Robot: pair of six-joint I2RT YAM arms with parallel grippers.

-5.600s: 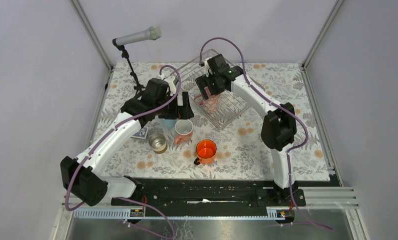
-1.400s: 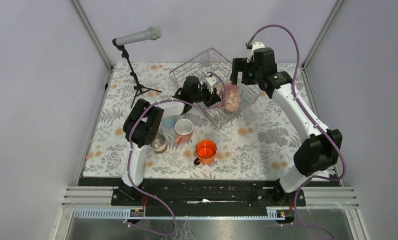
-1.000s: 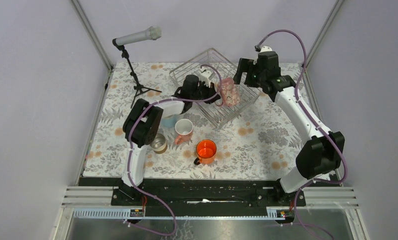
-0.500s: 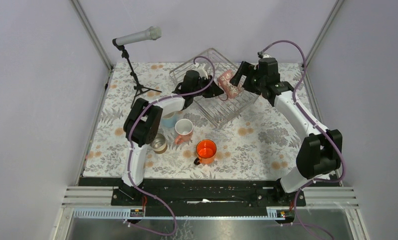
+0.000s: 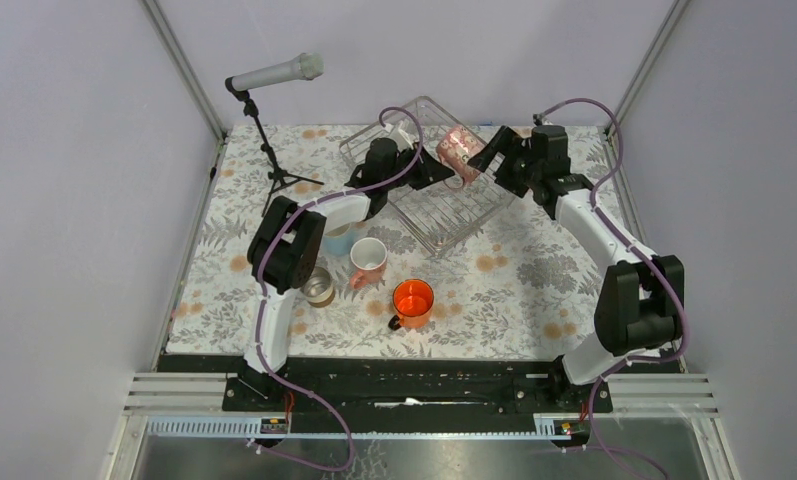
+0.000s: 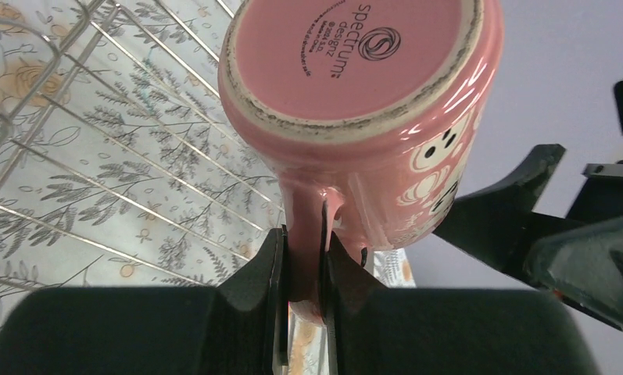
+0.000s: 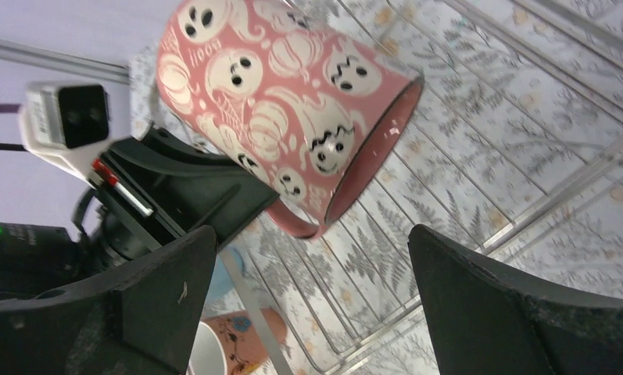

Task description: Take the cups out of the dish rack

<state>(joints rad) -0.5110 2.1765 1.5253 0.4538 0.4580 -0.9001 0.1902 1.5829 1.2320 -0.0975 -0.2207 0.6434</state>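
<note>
Since 1.4 s ago the pink mug has been carried from low over the dish rack up to its far corner and tipped onto its side, mouth toward the right arm. The left hand is clamped on the mug's handle alone, as its wrist view shows. The right hand has closed in and waits just beside the rim with its 2 fingers spread wide, gripping nothing. The other 4 cups stand on the table and the rack looks bare, so this seems to be a hand-over of the last cup. With only a handle pinch, the tilted mug could swivel or slip. A nudge from the right fingers, or the left letting go early, would drop it onto the wire.
</note>
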